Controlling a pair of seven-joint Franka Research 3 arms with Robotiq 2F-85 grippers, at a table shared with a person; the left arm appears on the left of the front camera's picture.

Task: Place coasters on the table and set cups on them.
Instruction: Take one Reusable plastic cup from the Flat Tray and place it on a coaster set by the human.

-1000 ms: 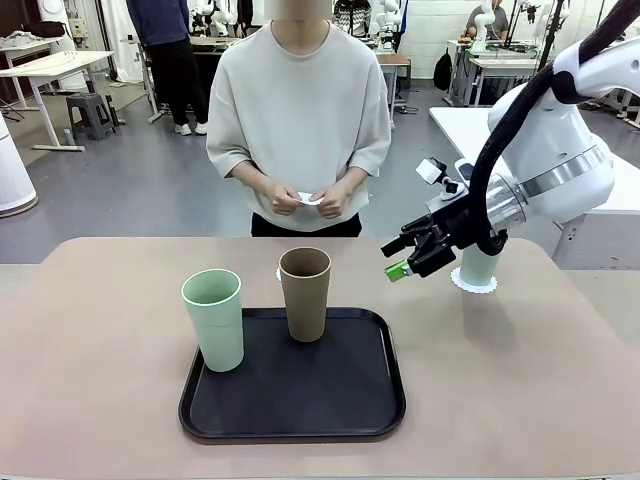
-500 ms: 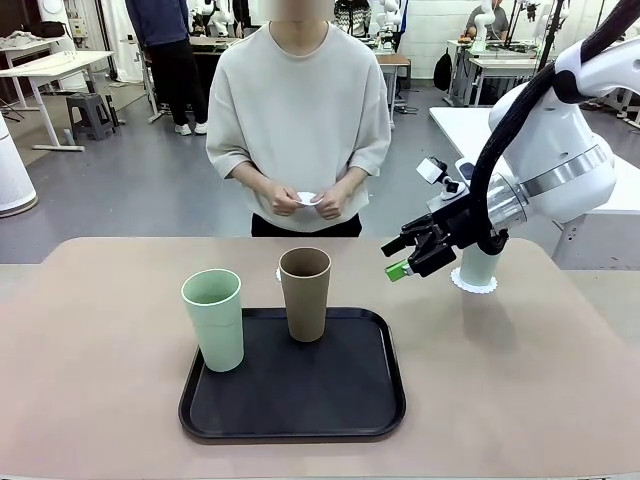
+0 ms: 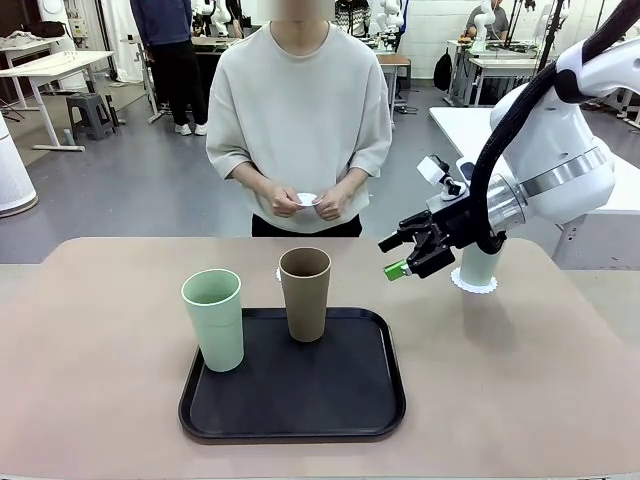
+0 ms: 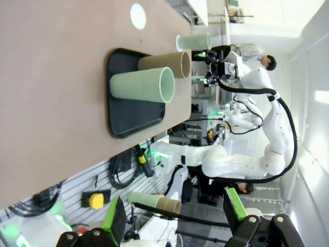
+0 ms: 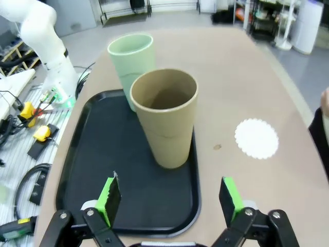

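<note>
A brown cup (image 3: pixel 305 293) and a mint green cup (image 3: pixel 213 320) stand upright on the black tray (image 3: pixel 300 410). Another mint cup (image 3: pixel 478 268) stands on a white coaster (image 3: pixel 473 286) at the table's far right, partly behind my right arm. A bare coaster (image 3: pixel 279 273) peeks out behind the brown cup, and the person holds one more coaster (image 3: pixel 307 199) in both hands. My right gripper (image 3: pixel 400 256) hovers open, right of the brown cup. From the wrist, the right gripper (image 5: pixel 169 198) faces the brown cup (image 5: pixel 165 116). My left gripper (image 4: pixel 175 216) is open, far from the tray (image 4: pixel 123 116).
The beige-pink table (image 3: pixel 100 400) has free room left and right of the tray. A white table (image 3: pixel 455 125) stands behind my right arm. The person stands at the far edge, hands (image 3: pixel 310 200) above the table.
My right gripper has barely moved, still open. The cups and tray have not moved.
</note>
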